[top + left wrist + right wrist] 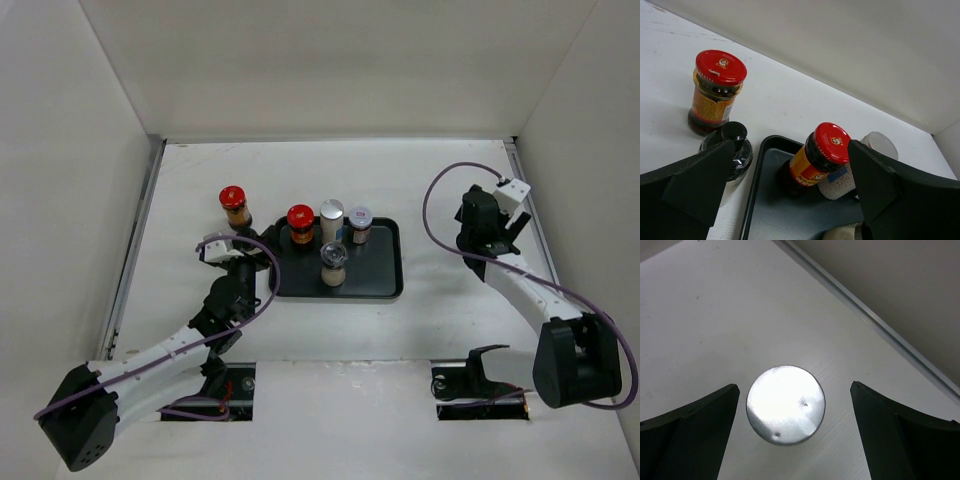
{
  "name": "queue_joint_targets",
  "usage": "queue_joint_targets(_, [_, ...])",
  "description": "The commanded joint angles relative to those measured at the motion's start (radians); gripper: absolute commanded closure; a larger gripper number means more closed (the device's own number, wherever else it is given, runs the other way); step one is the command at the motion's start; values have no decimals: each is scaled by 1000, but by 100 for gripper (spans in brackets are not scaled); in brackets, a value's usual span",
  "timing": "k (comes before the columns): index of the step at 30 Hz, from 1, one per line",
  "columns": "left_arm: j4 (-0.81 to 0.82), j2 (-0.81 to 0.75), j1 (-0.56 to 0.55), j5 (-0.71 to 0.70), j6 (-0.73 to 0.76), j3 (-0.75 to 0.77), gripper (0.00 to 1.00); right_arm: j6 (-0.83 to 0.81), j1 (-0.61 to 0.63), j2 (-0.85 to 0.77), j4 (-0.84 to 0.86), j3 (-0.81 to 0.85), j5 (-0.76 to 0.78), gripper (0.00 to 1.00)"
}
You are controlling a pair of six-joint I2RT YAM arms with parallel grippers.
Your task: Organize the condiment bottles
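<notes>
A black tray (385, 272) holds a red-capped jar (300, 222) and three silver-lidded jars (332, 215), (360, 222), (334, 262). A second red-capped jar (232, 205) stands on the table left of the tray. My left gripper (240, 250) is open and empty at the tray's left edge. In the left wrist view, the gripper (790, 200) frames the tray's red-capped jar (820, 155) and a blue-labelled jar (840, 180); a dark-capped glass bottle (735, 145) stands by the left finger. My right gripper (487, 228) is open above a silver-lidded jar (786, 404), its own point (794, 390) over the lid.
White walls close the table at the back and both sides; a metal strip (880, 325) runs along the wall near the right gripper. The second red-capped jar (719, 90) stands just behind the dark-capped bottle.
</notes>
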Motion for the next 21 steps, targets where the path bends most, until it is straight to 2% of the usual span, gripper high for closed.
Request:
queue_joint_targets(1, [55,-6,-2,7,2,-3,0,26,-31,34,58,53,-72,3])
queue_joint_targets(7, [55,2,10,7,-3,-6,0,53,-62,68,90,53,-156,26])
queue_joint_targets(10, [55,21,13,7,-3,0,0,63,-59,40,87,50,-155,47])
queue_joint_targets(12, [55,35,14,11,-3,3,1,61,-42,-16,88,44,-145,50])
queue_joint_targets(15, [55,45,9,22,2,12,5,52,67,-130,84,30,-112,50])
queue_joint_targets(21, [52,69,27,13,8,25,7,-2,404,-215,81,24,-96,48])
